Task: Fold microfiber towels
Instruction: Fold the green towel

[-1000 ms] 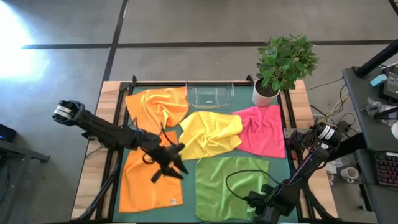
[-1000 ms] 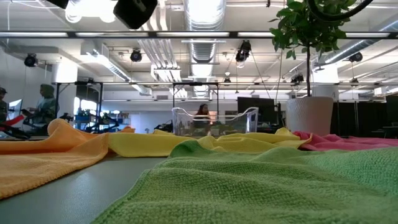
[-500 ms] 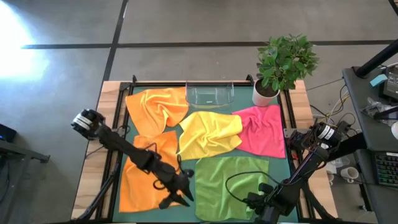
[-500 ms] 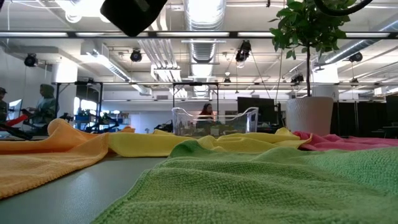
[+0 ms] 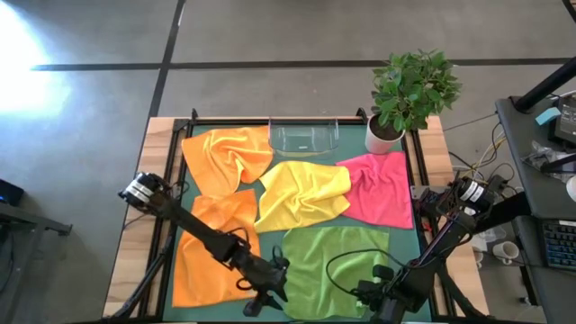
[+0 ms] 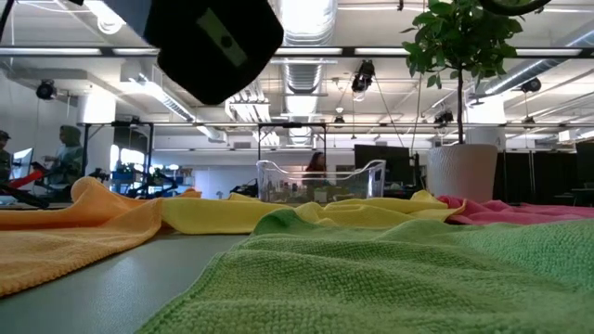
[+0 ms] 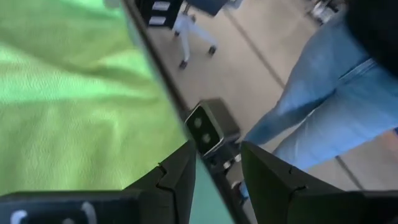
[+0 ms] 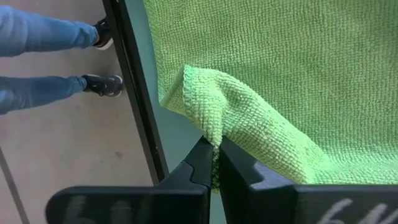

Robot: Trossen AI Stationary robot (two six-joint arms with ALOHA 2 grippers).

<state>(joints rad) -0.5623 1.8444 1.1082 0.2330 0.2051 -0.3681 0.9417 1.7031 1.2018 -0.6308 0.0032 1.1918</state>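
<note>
The right tool (image 8: 214,163) is pinched tight on a near corner of the lime green towel (image 5: 337,270), the fabric rising in a small ridge straight into its closed tips. That grip sits right at the bench (image 5: 162,135) edge, presumably so the corner can be carried across the cloth for a fold.

The left tool (image 5: 270,290) hangs over the opposite near corner of the same towel, just beside the nearer orange towel (image 5: 211,256). Its fingers (image 7: 177,177) stand partly apart with nothing between them; beyond them the wrist view shows green cloth on one side and the floor and a person's jeans (image 7: 323,99) past the bench edge. It looks placed to take the second corner, so both corners can lift together.

Farther from both tools lie the yellow towel (image 5: 304,193), the hot pink towel (image 5: 380,187) and the 2nd orange towel (image 5: 225,153), all rumpled and unfolded, with a clear tray (image 5: 303,137) and potted plant (image 5: 409,90) beyond them.
</note>
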